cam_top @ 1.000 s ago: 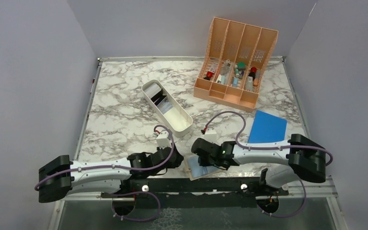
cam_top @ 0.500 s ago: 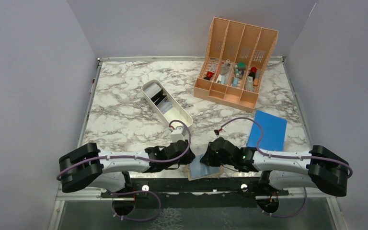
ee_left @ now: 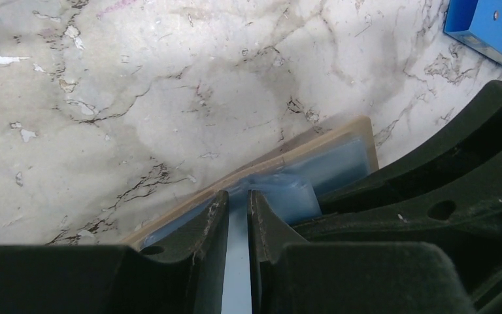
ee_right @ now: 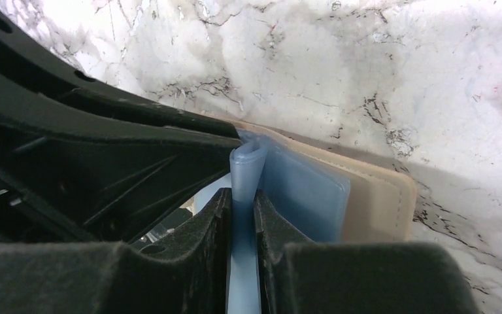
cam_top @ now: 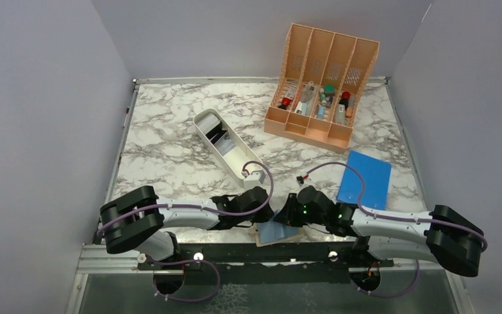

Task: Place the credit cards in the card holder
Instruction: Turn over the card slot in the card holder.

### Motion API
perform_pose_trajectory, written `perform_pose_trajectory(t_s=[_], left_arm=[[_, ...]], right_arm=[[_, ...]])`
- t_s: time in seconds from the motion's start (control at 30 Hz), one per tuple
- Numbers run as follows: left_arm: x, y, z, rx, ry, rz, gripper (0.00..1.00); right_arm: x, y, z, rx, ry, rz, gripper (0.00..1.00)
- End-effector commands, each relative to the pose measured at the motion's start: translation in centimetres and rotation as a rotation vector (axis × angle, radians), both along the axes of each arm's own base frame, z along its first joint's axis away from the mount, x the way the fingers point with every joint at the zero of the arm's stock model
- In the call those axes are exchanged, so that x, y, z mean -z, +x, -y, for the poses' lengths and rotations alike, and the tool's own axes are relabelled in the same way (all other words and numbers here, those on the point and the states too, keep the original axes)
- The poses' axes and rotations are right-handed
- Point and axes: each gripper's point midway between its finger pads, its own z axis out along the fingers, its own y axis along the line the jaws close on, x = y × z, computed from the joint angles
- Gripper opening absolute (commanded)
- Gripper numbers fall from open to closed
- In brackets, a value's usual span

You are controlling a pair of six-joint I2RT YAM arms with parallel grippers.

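The card holder (cam_top: 276,231) lay open on the counter (cam_top: 163,170), on the near side of the white tray (cam_top: 238,160). The left jaws and the right jaws each clamped one of its blue-grey pocket leaves.

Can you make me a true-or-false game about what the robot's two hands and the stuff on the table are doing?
1. The left hand and the right hand are both down at the card holder. True.
2. The card holder is folded shut. False: it lies open, blue-grey inside up.
3. The right hand pinches a blue-grey pocket flap. True.
4. The peach organizer is empty. False: small things sit in it.
5. The blue rectangle lies in the white tray. False: it lies on the table, apart from the white tray.
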Motion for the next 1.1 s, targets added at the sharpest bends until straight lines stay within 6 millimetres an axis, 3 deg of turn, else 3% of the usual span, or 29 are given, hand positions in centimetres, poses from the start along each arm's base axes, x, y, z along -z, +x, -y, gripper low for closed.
perform_pose_trajectory(t_s=[0.0,0.37,0.5,0.73,1.07], left_arm=[[0.0,-0.1,1.1,0.030,-0.001,-0.022,0.20],[-0.4,-0.7,2.1,0.070,-0.033,-0.049,0.19],[-1.5,-1.2,3.0,0.103,-0.100,-0.053,0.19],[-2.4,-1.7,4.1,0.140,-0.156,-0.063,0.19],[-4.0,-2.2,6.7,0.216,-0.232,-0.076,0.19]], right_arm=[[-1.3,0.0,-0.5,-0.022,0.055,0.027,0.22],[-0.4,0.2,-0.1,-0.016,0.017,0.021,0.22],[0.0,0.7,0.7,0.008,-0.059,0.020,0.33],[-2.1,2.1,3.0,0.068,-0.214,0.067,0.52],[-4.9,2.2,5.7,0.128,-0.303,0.080,0.65]])
